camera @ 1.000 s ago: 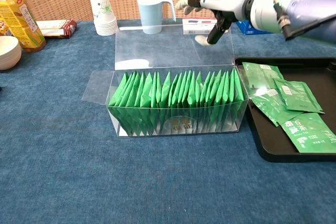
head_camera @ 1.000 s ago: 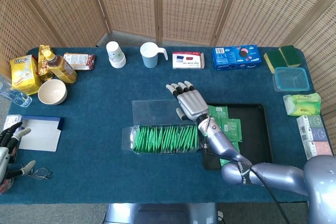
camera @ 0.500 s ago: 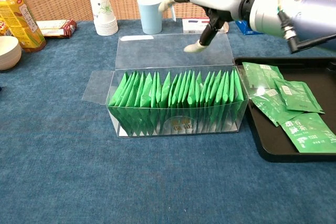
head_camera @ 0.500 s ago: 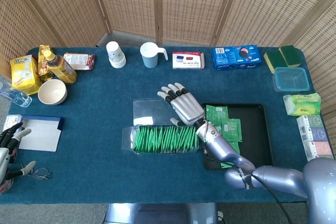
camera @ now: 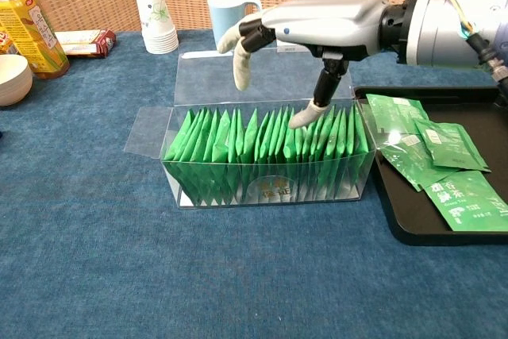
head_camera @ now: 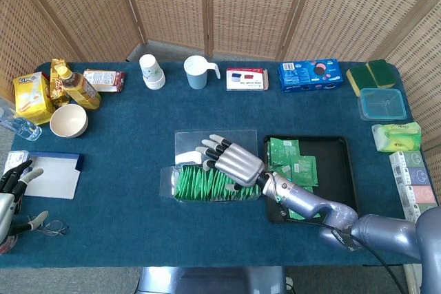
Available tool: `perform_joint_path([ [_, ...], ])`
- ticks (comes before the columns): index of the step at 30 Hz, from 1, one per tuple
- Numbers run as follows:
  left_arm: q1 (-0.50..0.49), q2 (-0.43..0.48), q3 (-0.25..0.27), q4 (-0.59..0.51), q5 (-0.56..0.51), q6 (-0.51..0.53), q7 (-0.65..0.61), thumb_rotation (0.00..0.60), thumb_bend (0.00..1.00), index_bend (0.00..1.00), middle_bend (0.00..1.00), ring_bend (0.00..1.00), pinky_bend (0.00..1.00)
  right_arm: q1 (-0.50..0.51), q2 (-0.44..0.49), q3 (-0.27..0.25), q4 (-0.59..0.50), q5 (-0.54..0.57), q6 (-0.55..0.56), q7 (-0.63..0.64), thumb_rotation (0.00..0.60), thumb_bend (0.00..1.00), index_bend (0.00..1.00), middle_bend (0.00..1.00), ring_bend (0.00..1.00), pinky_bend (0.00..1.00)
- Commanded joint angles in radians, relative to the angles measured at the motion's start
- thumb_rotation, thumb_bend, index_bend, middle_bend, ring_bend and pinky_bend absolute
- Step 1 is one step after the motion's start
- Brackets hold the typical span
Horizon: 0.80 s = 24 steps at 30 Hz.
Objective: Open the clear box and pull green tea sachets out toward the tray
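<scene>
Right robot hand (camera: 317,25) released, fingers spread, poised over open clear box (camera: 266,160); packed green sachets (camera: 262,144) directly beneath, black tray (camera: 413,224) alongside its wrist.

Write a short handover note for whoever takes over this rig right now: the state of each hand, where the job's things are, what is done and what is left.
Right hand: over the clear box, fingers spread and pointing down, one fingertip at the tops of the green sachets in the box; holds nothing.
Left hand: at the table's left edge, away from the job, holding nothing.
Clear box: mid-table, lid folded back, still full.
Tray: right of the box, with several sachets on the tray.
Done: box opened, some sachets moved.
Left: pinch more sachets and pull them toward the tray.
</scene>
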<state>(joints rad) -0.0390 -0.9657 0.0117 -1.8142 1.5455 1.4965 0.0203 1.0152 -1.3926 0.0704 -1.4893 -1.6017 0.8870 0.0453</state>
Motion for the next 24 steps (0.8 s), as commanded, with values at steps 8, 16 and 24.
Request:
perform_joint_path([
  [8, -0.003, -0.003, 0.001, -0.004, -0.011, -0.014, 0.014, 0.599, 0.16, 0.18, 0.08, 0.10, 0.33, 0.045, 0.017, -0.029, 0.031, -0.046, -0.078, -0.031, 0.600, 0.05, 0.37, 0.14, 0.04, 0.04],
  [16, -0.009, -0.006, -0.001, -0.003, -0.016, -0.023, 0.019, 0.599, 0.16, 0.18, 0.08, 0.10, 0.33, 0.064, 0.009, -0.038, 0.042, -0.056, -0.114, -0.049, 0.600, 0.04, 0.37, 0.14, 0.04, 0.04],
  [24, -0.007, -0.009, 0.000, 0.004, -0.017, -0.023, 0.011, 0.599, 0.16, 0.18, 0.08, 0.10, 0.33, 0.087, -0.015, -0.026, 0.050, -0.057, -0.131, -0.059, 0.600, 0.04, 0.37, 0.14, 0.04, 0.04],
])
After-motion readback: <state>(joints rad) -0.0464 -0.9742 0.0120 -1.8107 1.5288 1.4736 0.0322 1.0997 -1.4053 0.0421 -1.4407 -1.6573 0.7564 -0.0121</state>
